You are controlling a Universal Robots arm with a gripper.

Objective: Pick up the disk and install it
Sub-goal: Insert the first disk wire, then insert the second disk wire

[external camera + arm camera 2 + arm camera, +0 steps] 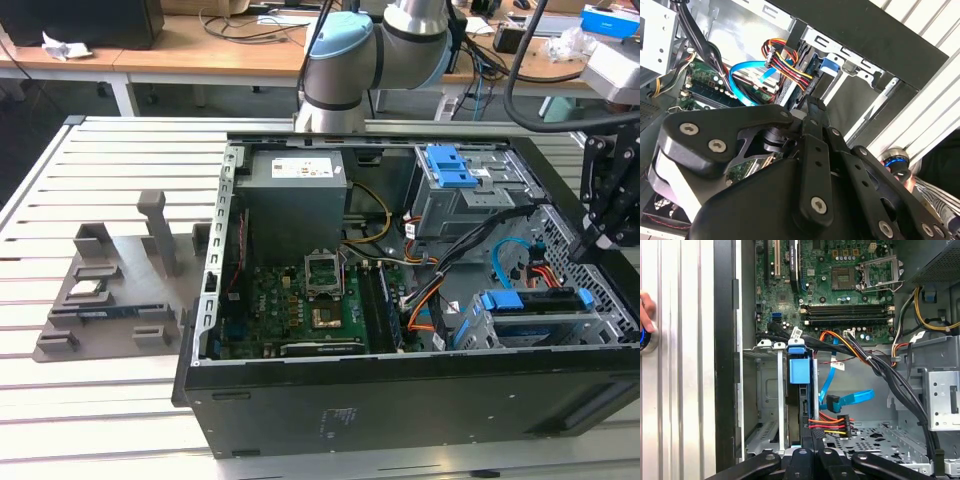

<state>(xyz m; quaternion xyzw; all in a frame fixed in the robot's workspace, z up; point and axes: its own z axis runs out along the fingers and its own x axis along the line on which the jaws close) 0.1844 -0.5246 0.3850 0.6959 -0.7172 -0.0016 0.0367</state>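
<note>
Hovering over the open case, your gripper [598, 235] hung just above the disk [801, 371], seated edge-up in its bay [767, 405]; the jaws were closed.

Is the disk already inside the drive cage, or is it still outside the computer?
Inside. In the exterior view the disk with its blue carrier sits in the drive cage; the gripper hangs just above it.

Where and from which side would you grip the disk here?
The disk stands edge-on in the drive cage, its broad faces flanked by cage walls, so probably pinch across its thin exposed edge, coming from the open side of the case.
</note>
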